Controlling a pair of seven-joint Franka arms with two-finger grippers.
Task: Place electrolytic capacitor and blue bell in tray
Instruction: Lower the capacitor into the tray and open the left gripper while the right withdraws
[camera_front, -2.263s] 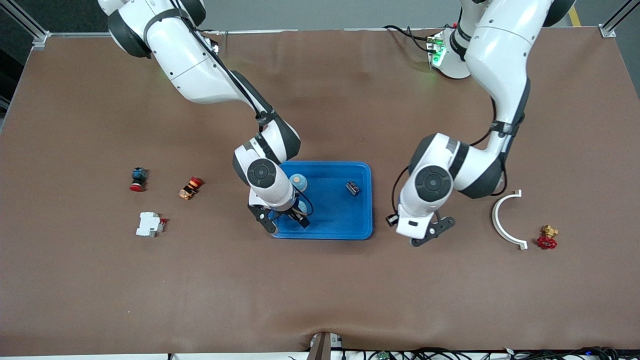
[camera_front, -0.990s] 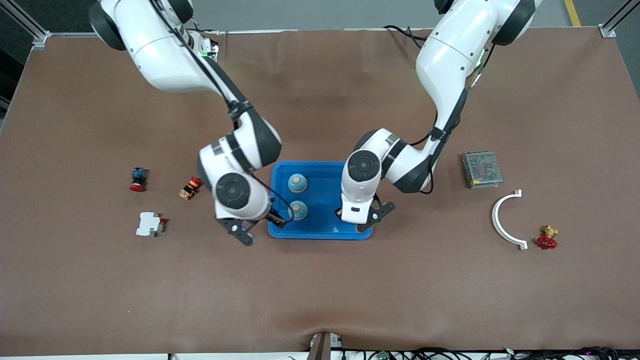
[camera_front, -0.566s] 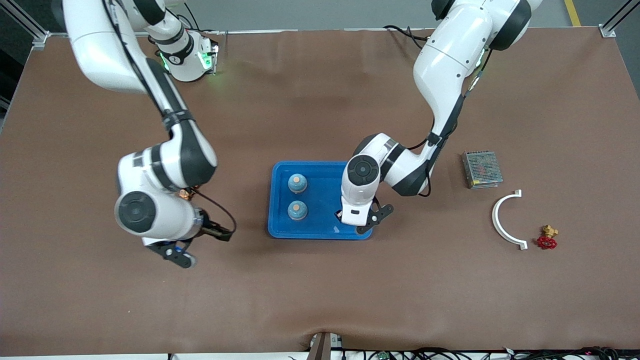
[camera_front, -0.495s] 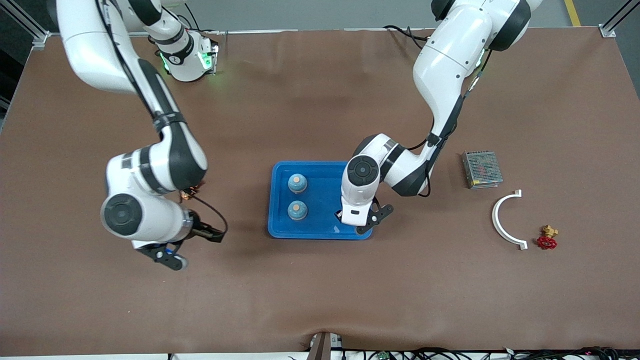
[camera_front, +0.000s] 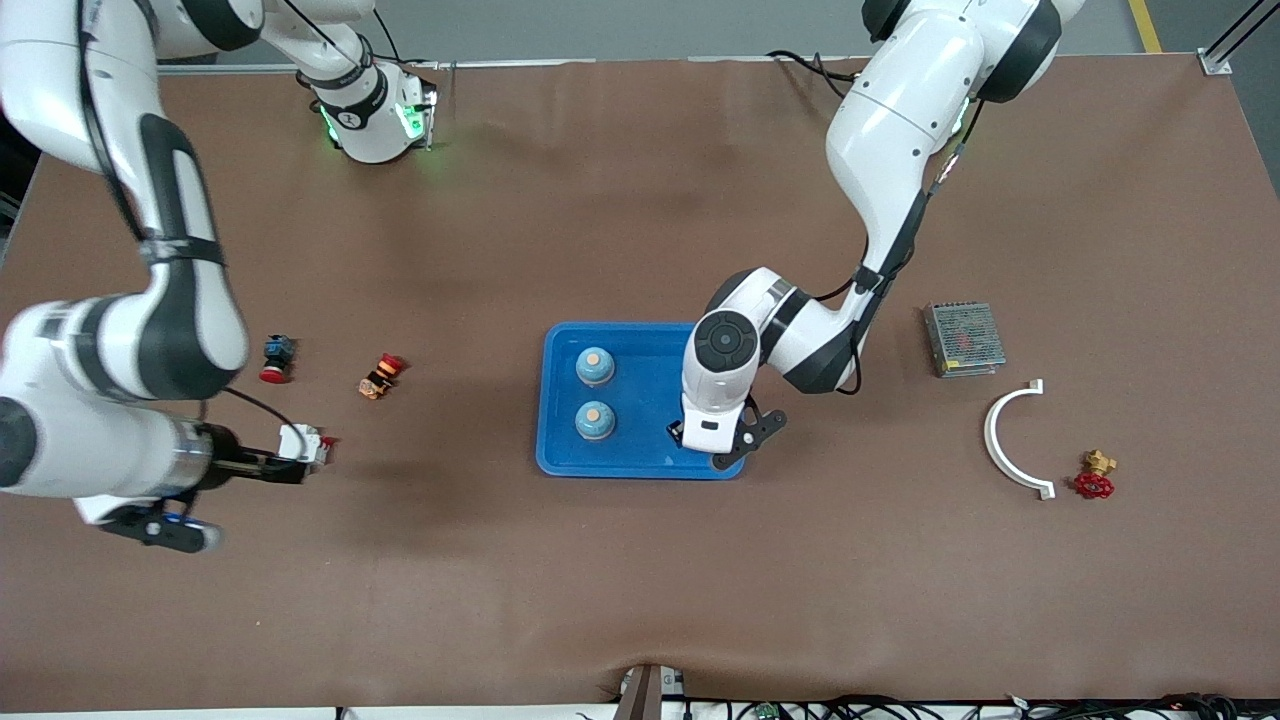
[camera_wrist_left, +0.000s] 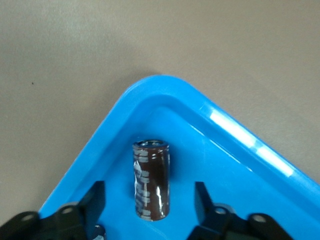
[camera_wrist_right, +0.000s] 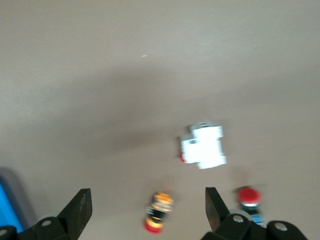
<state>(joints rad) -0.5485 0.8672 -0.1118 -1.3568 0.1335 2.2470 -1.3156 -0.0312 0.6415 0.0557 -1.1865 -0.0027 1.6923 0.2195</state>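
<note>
The blue tray (camera_front: 650, 462) holds two blue bells (camera_front: 595, 366) (camera_front: 594, 420), one nearer the front camera than the other. A dark brown electrolytic capacitor (camera_wrist_left: 151, 186) lies in the tray's corner (camera_wrist_left: 150, 87). The left hand hides it in the front view. My left gripper (camera_front: 712, 440) (camera_wrist_left: 149, 195) hangs over that corner toward the left arm's end. It is open, with its fingers (camera_wrist_left: 97, 192) either side of the capacitor and clear of it. My right gripper (camera_front: 215, 497) (camera_wrist_right: 147, 210) is open and holds nothing, over the table by the white breaker (camera_front: 300, 445).
Toward the right arm's end lie the white breaker (camera_wrist_right: 202, 146), an orange-red push button (camera_front: 380, 376) (camera_wrist_right: 157, 212) and a red-capped switch (camera_front: 275, 358) (camera_wrist_right: 248, 196). Toward the left arm's end are a grey power supply (camera_front: 963, 338), a white curved bracket (camera_front: 1012, 440) and a red-handled brass valve (camera_front: 1095, 478).
My right arm has swung away from the tray toward its own end of the table, leaving the second bell in the tray. My left gripper has moved in over the tray corner.
</note>
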